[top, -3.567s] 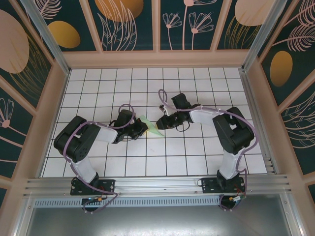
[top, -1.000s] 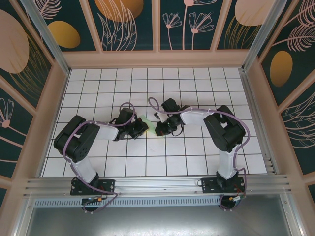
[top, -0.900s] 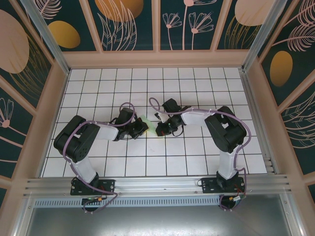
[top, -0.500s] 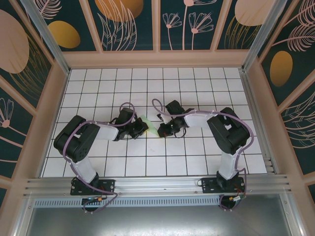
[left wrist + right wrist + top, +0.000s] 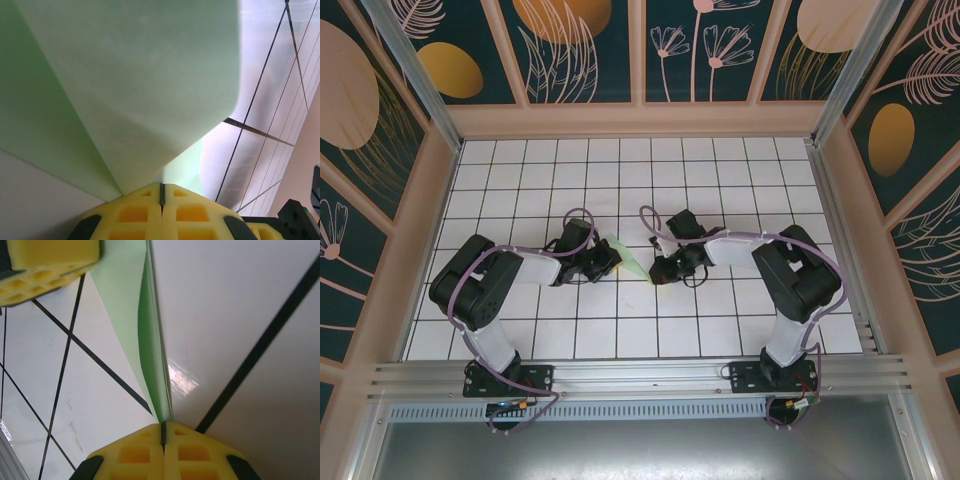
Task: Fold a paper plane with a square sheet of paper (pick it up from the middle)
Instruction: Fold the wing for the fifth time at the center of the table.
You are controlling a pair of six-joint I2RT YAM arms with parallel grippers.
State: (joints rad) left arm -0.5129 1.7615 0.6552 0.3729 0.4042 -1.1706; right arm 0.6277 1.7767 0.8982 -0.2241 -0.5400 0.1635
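Plane lies as a narrow mint-green wedge near the middle of the bench, stretched between the two arms in the overhead view. Left fingers are clamped shut on its wide end, and the folded layers fan up out of the seam between the pads. Right fingers are shut too. The paper's thin folded edge tapers straight down into their seam, so they seem to be pinching its very tip.

A second ago the right arm sat further left, a short gap from the other, with a clear stretch of green showing between them. It has since drawn off to the right and a little down the frame, while the left arm has stayed put, and more of the wedge is bared. To my eye that was a stroke along the fold, pressing the crease from the held end out to the point. I'd judge this crease about finished, but I can't tell whether more folds remain.
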